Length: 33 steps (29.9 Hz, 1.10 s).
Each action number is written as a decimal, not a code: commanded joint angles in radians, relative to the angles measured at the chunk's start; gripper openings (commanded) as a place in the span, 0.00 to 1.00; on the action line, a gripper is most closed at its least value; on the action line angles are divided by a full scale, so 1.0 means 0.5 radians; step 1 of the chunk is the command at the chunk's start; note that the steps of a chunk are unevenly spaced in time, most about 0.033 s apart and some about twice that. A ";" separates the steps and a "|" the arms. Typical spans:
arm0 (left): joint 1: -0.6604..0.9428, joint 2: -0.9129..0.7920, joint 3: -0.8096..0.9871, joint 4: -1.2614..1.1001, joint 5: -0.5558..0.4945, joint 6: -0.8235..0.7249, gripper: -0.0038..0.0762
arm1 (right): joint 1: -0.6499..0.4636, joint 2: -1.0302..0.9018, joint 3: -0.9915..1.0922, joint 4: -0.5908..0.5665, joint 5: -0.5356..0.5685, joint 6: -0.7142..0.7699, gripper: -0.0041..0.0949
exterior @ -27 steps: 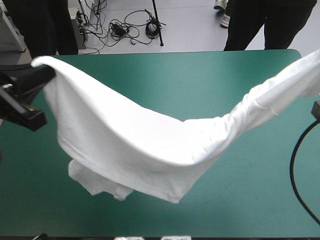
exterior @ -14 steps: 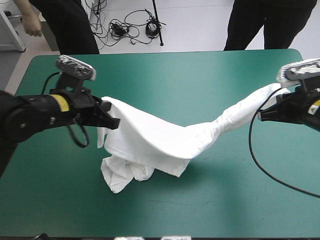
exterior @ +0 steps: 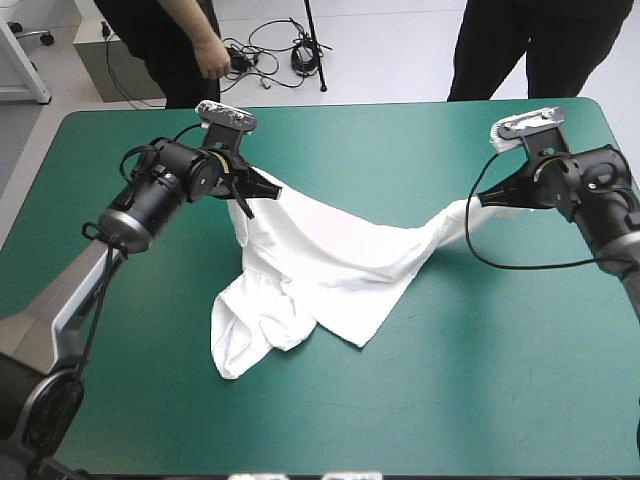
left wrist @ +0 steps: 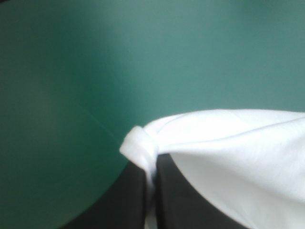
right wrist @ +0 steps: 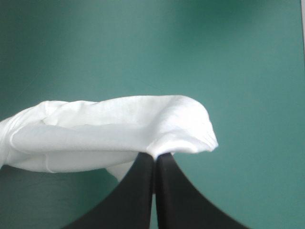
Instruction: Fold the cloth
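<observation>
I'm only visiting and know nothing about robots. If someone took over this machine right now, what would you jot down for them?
Left gripper: jaws shut on one end of the T-shirt, toward the far left.
Right gripper: jaws shut on the other end, far right.
T-shirt: strung between them, sagging, its crumpled lower part lying on the teal-green table.
Done: both ends gripped.
Left: probably lay it flat, then every fold.
</observation>
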 commanded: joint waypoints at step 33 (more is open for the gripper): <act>0.133 -0.374 -0.145 -0.373 0.916 0.251 0.80 | -0.002 -0.256 -0.392 -0.162 0.425 0.137 0.72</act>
